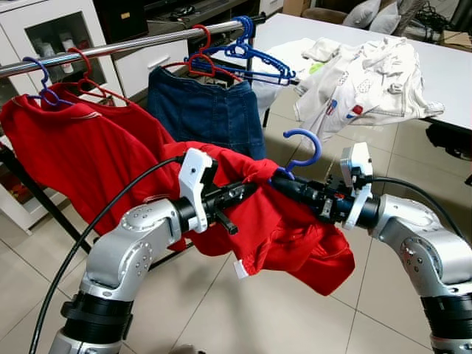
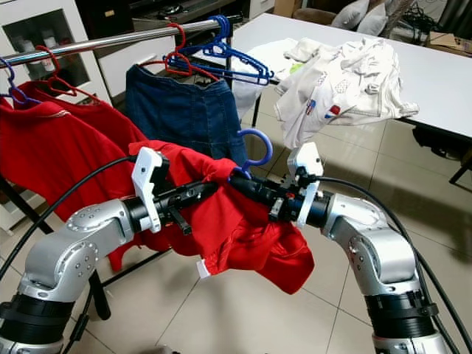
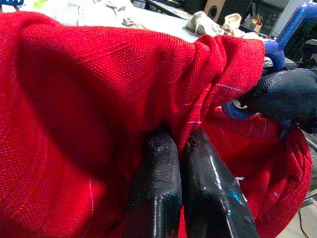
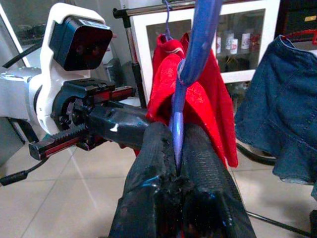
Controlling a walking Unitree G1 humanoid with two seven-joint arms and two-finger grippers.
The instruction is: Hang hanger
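A blue hanger [image 1: 304,150] carries a red garment [image 1: 287,228], held in front of me below the metal rail [image 1: 125,46]. My right gripper [image 1: 282,181] is shut on the hanger's neck just under the hook; in the right wrist view the blue hanger stem [image 4: 190,54] rises from between the fingers [image 4: 208,163]. My left gripper [image 1: 247,189] is shut on a fold of the red garment [image 3: 99,99] beside the hanger, its tips close to the right gripper's. The cloth hides the hanger's arms.
On the rail hang a red shirt [image 1: 66,147], a denim skirt [image 1: 206,110] and spare blue and red hangers [image 1: 240,55]. A white table [image 1: 442,66] with white clothes [image 1: 361,81] stands at the right. A white cabinet [image 1: 51,29] is behind the rail.
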